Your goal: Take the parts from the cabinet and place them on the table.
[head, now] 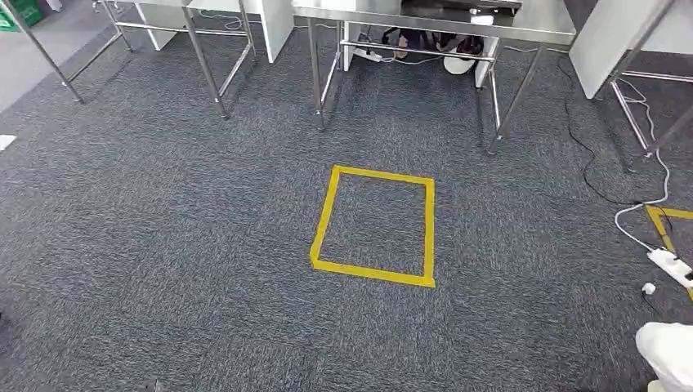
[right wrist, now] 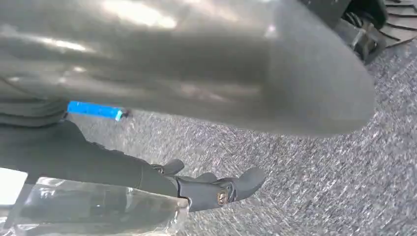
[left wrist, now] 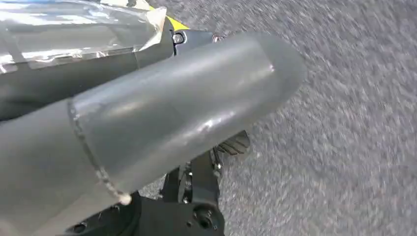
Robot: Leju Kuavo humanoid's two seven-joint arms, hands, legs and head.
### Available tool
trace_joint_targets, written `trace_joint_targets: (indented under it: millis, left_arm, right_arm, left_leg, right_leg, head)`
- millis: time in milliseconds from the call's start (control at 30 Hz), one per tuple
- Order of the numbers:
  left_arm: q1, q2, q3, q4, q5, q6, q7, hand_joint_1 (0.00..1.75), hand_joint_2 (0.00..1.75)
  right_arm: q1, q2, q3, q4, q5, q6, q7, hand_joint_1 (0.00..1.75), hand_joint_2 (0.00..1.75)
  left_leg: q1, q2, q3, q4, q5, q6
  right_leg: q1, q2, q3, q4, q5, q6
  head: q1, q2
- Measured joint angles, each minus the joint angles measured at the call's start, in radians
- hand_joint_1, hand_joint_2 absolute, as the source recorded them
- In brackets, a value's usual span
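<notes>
Head view: you face the steel table (head: 433, 24) across carpet, beyond the yellow tape square (head: 376, 226).
Left wrist: your left hand (left wrist: 162, 123) is open and empty.
Right wrist: your right hand (right wrist: 211, 189) is open and empty too.

The floor (head: 163, 245) is covered in dark grey carpet with a rough, speckled, matt pile. A square of glossy yellow tape (head: 373, 224) lies stuck flat on it. The desk (head: 433, 20) at the far side has a smooth brushed-metal top and shiny metal tube legs. In the left wrist view, the left hand (left wrist: 187, 113) shows a smooth grey plastic thumb with a dull sheen, and a crinkled clear plastic wrapping (left wrist: 74, 29) glints beside it. In the right wrist view, the right hand (right wrist: 216, 189) has dark matt fingers against another clear, glossy plastic wrapping (right wrist: 98, 209).
</notes>
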State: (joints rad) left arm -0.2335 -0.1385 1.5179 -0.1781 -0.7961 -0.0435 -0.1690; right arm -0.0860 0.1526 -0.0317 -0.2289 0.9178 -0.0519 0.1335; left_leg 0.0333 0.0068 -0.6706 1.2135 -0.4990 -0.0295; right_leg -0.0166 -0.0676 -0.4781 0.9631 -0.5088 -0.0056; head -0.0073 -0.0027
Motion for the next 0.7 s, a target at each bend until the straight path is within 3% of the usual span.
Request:
trace_joint_targets:
  millis: [33, 67, 100, 167, 233, 267, 300, 333, 400, 433, 467, 533, 567, 600, 700]
  left_arm:
    - [-0.001, 0.002, 0.000, 0.000, -0.001, 0.000, 0.000, 0.00, 0.00]
    - [-0.002, 0.000, -0.001, 0.000, -0.001, 0.000, 0.000, 0.00, 0.00]
    - [-0.003, -0.001, -0.001, 0.000, -0.002, 0.000, 0.000, 0.00, 0.00]
    - [-0.003, 0.000, -0.001, 0.000, -0.002, 0.000, 0.001, 0.00, 0.00]
    - [-0.004, 0.001, -0.002, 0.000, -0.002, 0.000, 0.001, 0.00, 0.00]
    - [-0.003, -0.002, -0.002, 0.000, -0.003, 0.000, 0.001, 0.00, 0.00]
    - [-0.004, 0.000, -0.002, 0.000, -0.003, 0.000, 0.001, 0.00, 0.00]
    - [-0.006, 0.000, -0.003, 0.000, -0.005, 0.000, 0.000, 0.00, 0.00]
    - [-0.007, 0.000, -0.006, 0.000, -0.010, 0.001, 0.000, 0.00, 0.00]
    - [-0.006, 0.000, -0.008, 0.000, -0.015, 0.000, 0.000, 0.00, 0.00]
    - [-0.007, -0.001, -0.011, 0.000, -0.021, 0.000, 0.001, 0.00, 0.00]
    - [-0.009, -0.001, -0.022, 0.000, -0.034, -0.001, 0.005, 0.00, 0.00]
    - [-0.012, -0.002, -0.025, 0.000, -0.042, -0.001, 0.008, 0.00, 0.00]
    - [-0.015, -0.007, -0.028, 0.000, -0.051, -0.002, 0.011, 0.00, 0.00]
    - [-0.019, -0.007, -0.045, 0.000, -0.065, -0.002, 0.017, 0.00, 0.00]
  right_arm:
    - [-0.001, 0.001, 0.000, 0.000, 0.000, 0.000, 0.000, 0.00, 0.00]
    - [-0.005, 0.001, 0.000, -0.002, 0.000, 0.000, 0.000, 0.00, 0.00]
    - [-0.006, 0.000, 0.000, -0.003, 0.000, 0.000, 0.000, 0.00, 0.00]
    - [-0.007, 0.003, 0.000, -0.005, 0.000, 0.000, 0.000, 0.00, 0.00]
    - [-0.010, 0.002, 0.000, -0.007, -0.001, 0.000, 0.000, 0.00, 0.00]
    - [-0.011, 0.002, 0.001, -0.008, -0.001, 0.000, 0.000, 0.00, 0.00]
    - [-0.010, 0.002, 0.001, -0.009, -0.001, 0.000, 0.000, 0.00, 0.00]
    - [-0.009, 0.003, 0.001, -0.008, -0.002, 0.000, 0.000, 0.00, 0.00]
    - [-0.004, 0.003, 0.001, -0.008, -0.006, 0.000, 0.000, 0.00, 0.00]
    - [-0.005, 0.003, 0.001, -0.009, -0.013, 0.000, 0.000, 0.00, 0.00]
    - [-0.008, 0.004, 0.001, -0.013, -0.022, 0.002, 0.005, 0.00, 0.00]
    - [-0.019, 0.006, 0.001, -0.026, -0.043, 0.007, 0.015, 0.00, 0.00]
    - [-0.026, 0.008, 0.001, -0.033, -0.053, 0.011, 0.020, 0.00, 0.00]
    - [-0.032, 0.008, 0.001, -0.038, -0.063, 0.013, 0.023, 0.00, 0.00]
    - [-0.035, 0.012, 0.011, -0.064, -0.100, 0.016, 0.045, 0.00, 0.00]
  left_leg:
    - [0.004, 0.018, 0.064, -0.096, 0.031, -0.004]
    - [0.006, 0.066, 0.111, -0.179, 0.020, -0.011]
    - [-0.004, 0.057, 0.110, -0.163, 0.034, 0.008]
    - [-0.007, 0.047, 0.099, -0.175, 0.022, 0.029]
    - [-0.011, 0.026, 0.090, -0.180, 0.033, 0.049]
    - [-0.008, 0.016, 0.088, -0.184, 0.039, 0.059]
    - [-0.007, 0.008, 0.081, -0.184, 0.044, 0.067]
    - [-0.007, 0.000, 0.075, -0.184, 0.048, 0.072]
    - [-0.013, -0.027, 0.062, -0.184, 0.054, 0.079]
    - [-0.015, -0.041, 0.059, -0.184, 0.058, 0.078]
    - [-0.017, -0.055, 0.056, -0.184, 0.062, 0.077]
    - [-0.019, -0.082, 0.054, -0.184, 0.069, 0.072]
    - [-0.018, -0.091, 0.053, -0.184, 0.073, 0.069]
    - [-0.022, -0.101, 0.049, -0.180, 0.076, 0.063]
    - [-0.016, -0.132, 0.043, -0.191, 0.090, 0.041]
  right_leg:
    - [-0.002, -0.011, -0.001, 0.005, -0.001, 0.001]
    - [0.005, -0.021, 0.007, 0.015, -0.006, 0.011]
    - [0.010, -0.025, -0.009, 0.020, -0.007, 0.018]
    - [0.020, -0.038, -0.002, 0.024, -0.010, 0.028]
    - [0.023, -0.058, -0.006, 0.023, -0.007, 0.042]
    - [0.010, -0.015, -0.019, 0.045, -0.024, 0.046]
    - [0.009, 0.027, -0.046, 0.100, -0.057, 0.039]
    - [0.008, 0.047, -0.085, 0.178, -0.093, 0.034]
    - [0.007, 0.061, -0.161, 0.335, -0.147, 0.032]
    - [0.007, 0.063, -0.173, 0.358, -0.146, 0.036]
    - [0.007, 0.064, -0.159, 0.327, -0.125, 0.042]
    - [0.008, 0.083, -0.075, 0.161, -0.054, 0.049]
    - [0.009, 0.117, -0.033, 0.075, -0.025, 0.046]
    - [0.011, 0.164, -0.021, 0.030, -0.020, 0.037]
    - [0.022, 0.130, -0.025, 0.032, -0.011, 0.022]
  head:
    - [0.001, 0.000]
    - [0.000, 0.000]
    - [-0.002, 0.000]
    - [0.001, 0.000]
    - [0.002, 0.000]
    - [0.005, 0.000]
    - [0.007, 0.000]
    - [0.009, 0.000]
    - [0.009, 0.000]
    - [0.008, 0.000]
    - [0.008, 0.000]
    - [0.008, 0.000]
    - [0.010, 0.000]
    - [0.008, 0.000]
    - [0.008, 0.000]
